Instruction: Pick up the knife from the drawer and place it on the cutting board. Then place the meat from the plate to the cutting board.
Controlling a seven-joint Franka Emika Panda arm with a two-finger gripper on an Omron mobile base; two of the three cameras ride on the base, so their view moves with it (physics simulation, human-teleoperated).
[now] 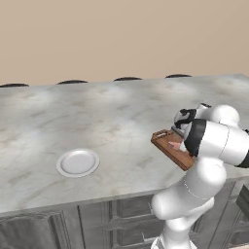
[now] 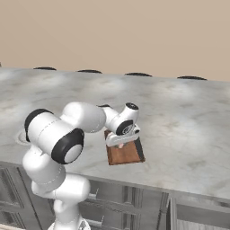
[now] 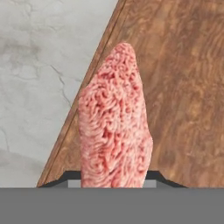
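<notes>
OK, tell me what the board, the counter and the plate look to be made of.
Board: wood, matte reddish-brown, with visible grain and a darker rim. Counter: looks like polished marble or similar stone, pale grey with darker veining and soft sheen. Plate: plain glossy white, likely ceramic, though the render leaves that open.

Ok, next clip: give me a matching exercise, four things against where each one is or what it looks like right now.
Things:
1. meat
2. plate
3. cutting board
4. end effector

States:
A. bare, white, on the counter left of the arm
B. reddish-brown, near the counter's front edge
C. pink, held just over the wood
D. shut around something pink

Pairs: 1-C, 2-A, 3-B, 4-D
</notes>
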